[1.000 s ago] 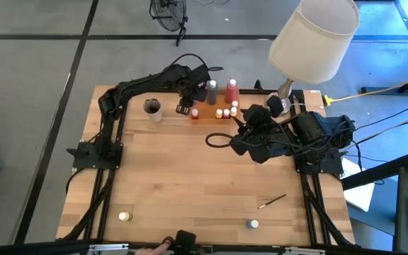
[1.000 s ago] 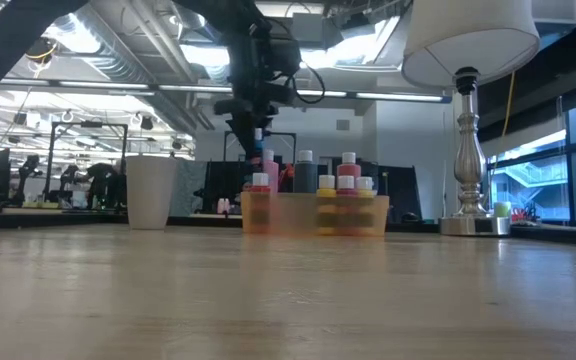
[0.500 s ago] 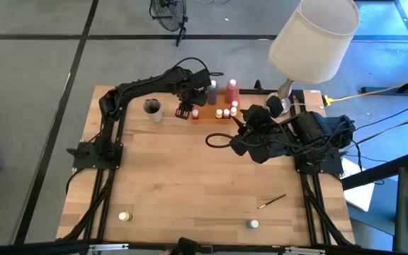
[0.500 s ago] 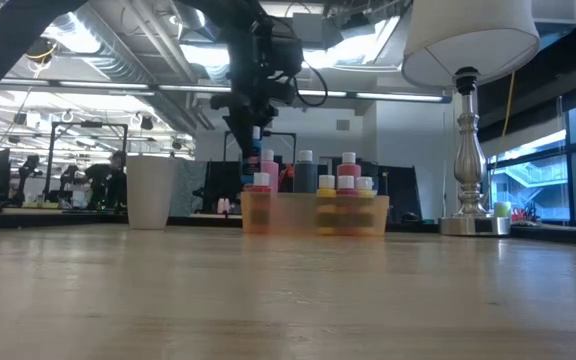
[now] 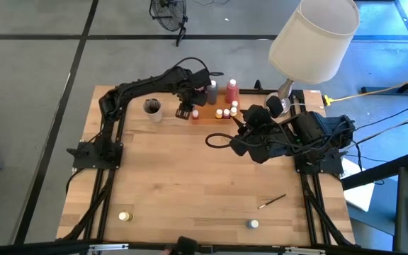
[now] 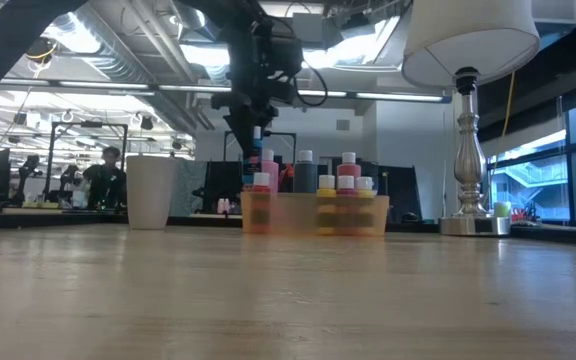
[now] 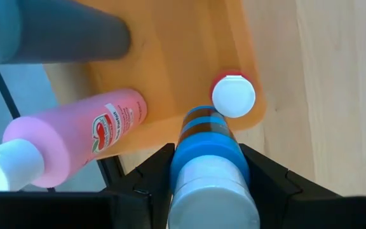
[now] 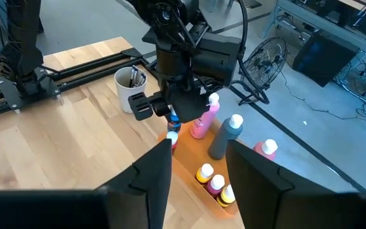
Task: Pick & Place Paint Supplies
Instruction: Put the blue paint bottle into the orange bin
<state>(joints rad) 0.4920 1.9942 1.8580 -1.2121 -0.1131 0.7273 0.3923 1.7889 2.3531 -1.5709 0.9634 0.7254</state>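
The left gripper [image 7: 210,191], jaws clamped on a blue-banded bottle [image 7: 207,165], hangs above the orange tray [image 7: 183,57]; right jaws apart.

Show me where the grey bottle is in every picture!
High view: grey bottle at the table's far edge, standing in the orange tray.
Low view: near the middle, rising out of the tray.
Left wrist view: on the tray, next to a pink bottle.
Right wrist view: between a pink and a red bottle, on the tray.
Shared landmark: the orange tray.
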